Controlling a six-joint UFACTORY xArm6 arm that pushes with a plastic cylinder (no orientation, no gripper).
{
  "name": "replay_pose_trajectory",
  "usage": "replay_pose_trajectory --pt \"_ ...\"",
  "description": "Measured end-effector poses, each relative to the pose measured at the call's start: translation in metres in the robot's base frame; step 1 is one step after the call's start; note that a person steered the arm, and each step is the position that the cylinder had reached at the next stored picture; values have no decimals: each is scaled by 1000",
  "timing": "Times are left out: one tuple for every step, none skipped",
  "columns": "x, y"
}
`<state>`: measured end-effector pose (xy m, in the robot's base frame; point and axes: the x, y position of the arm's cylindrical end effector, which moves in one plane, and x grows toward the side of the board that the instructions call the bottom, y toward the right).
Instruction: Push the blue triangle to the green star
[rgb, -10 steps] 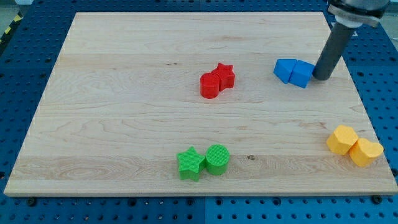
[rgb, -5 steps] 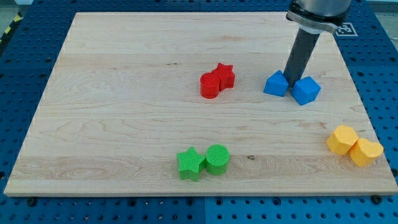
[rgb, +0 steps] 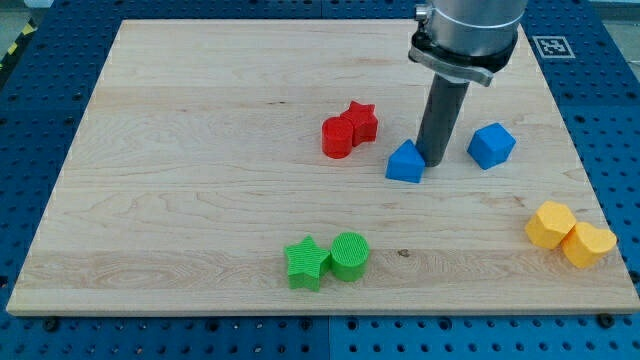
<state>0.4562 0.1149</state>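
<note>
My tip (rgb: 433, 160), a bare rod without fingers, touches the blue triangle (rgb: 405, 162) right of centre; green star (rgb: 305, 262) sits bottom centre

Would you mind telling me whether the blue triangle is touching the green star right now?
No, the blue triangle sits by my tip near the board's middle, far above the green star at the view's bottom.

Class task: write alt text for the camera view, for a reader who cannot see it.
My tip touches the right edge of the blue triangle block on a wooden board; the green star block sits toward the view's bottom, beside a green cylinder.
</note>
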Motion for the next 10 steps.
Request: replay_pose_trajectory --pt "15 -12" --pt "-4 -13" --pt "-9 -21" --pt "16 -39" --pt "35 -51" --pt "40 -51" --pt "52 -66" --pt "54 -84" --pt "64 -105" --pt "67 -118"
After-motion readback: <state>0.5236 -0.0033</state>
